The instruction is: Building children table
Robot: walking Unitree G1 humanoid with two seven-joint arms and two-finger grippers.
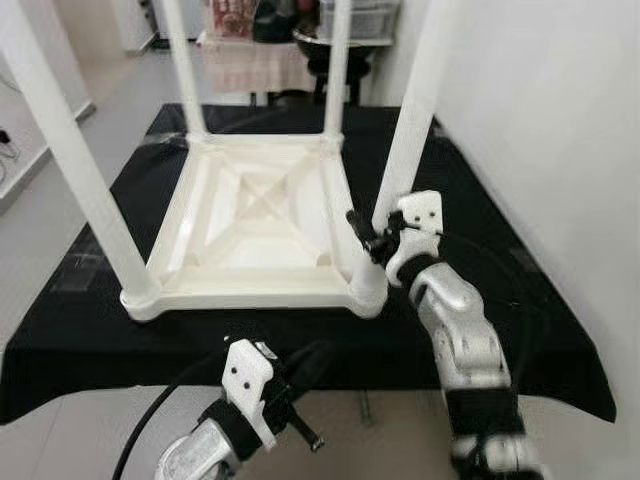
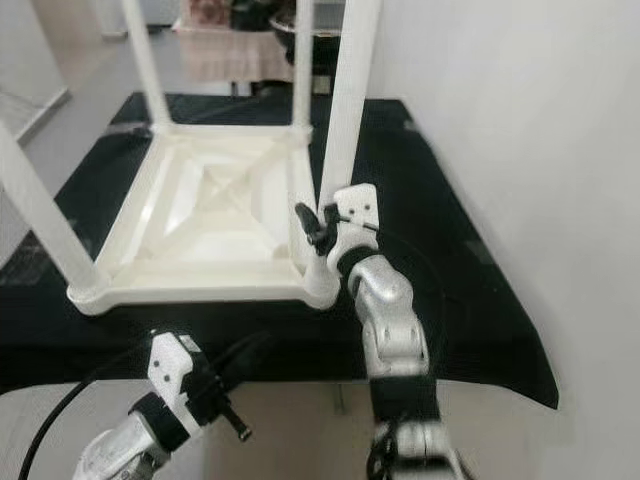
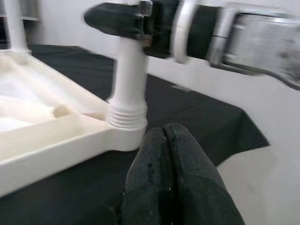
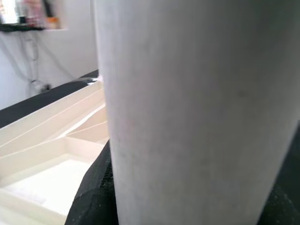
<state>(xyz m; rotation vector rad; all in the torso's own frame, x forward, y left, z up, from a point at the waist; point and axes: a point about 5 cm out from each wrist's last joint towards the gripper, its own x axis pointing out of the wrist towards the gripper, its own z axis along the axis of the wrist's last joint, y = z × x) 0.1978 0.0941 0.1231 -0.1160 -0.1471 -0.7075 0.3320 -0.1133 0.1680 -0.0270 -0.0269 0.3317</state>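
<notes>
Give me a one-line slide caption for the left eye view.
Right gripper grips one leg of the upturned white children's table on black cloth.

Table legs [image 1: 418,110] — tops cut off by frame

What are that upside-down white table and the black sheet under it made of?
The table looks like moulded plastic, off-white and slightly glossy: ribbed underside, threaded collar on the leg. The sheet seems matte black fabric, draping over the edge.

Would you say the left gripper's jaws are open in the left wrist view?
No, the left gripper has its two black fingers pressed together, hovering near the table's corner leg without holding anything.
</notes>
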